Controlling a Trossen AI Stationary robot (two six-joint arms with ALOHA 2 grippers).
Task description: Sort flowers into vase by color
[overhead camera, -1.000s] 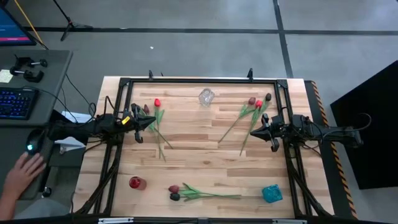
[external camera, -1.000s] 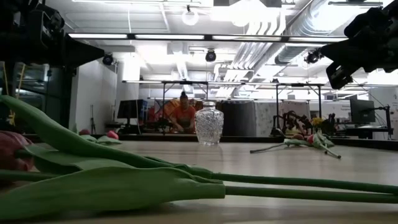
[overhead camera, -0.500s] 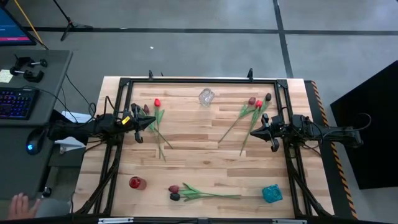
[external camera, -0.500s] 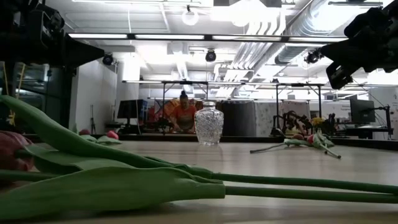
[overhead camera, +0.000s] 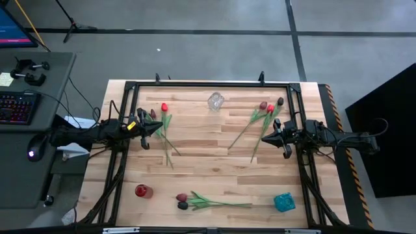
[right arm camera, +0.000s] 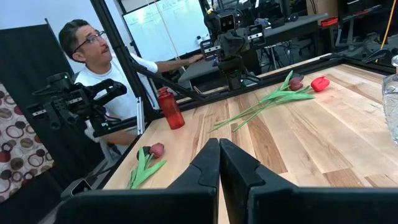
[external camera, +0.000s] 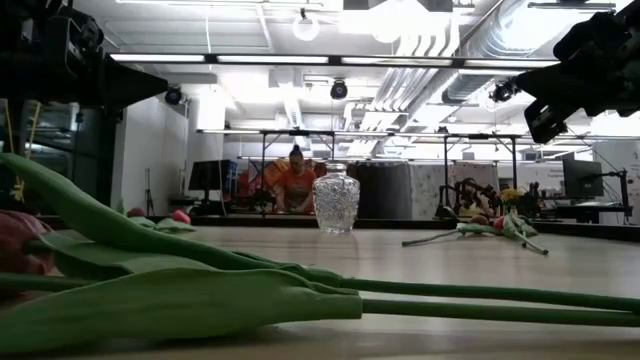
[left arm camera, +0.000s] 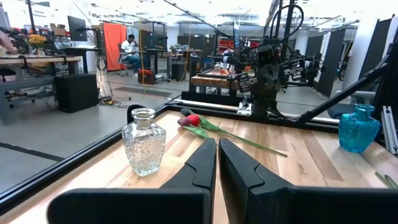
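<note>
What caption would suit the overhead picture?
Two robot arms wait at a wooden table strewn with tulips, a clear vase at its far edge.

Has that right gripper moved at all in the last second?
No. The right gripper sits at the same spot beside the flowers near the table's right rail.

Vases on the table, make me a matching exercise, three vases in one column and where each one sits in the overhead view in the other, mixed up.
Column one:
1. clear glass vase
2. red vase
3. blue vase

Column two:
A. near edge of the table, on the right arm's side
B. far edge, roughly midway between the arms
C. near edge, on the left arm's side

Pairs: 1-B, 2-C, 3-A
</note>
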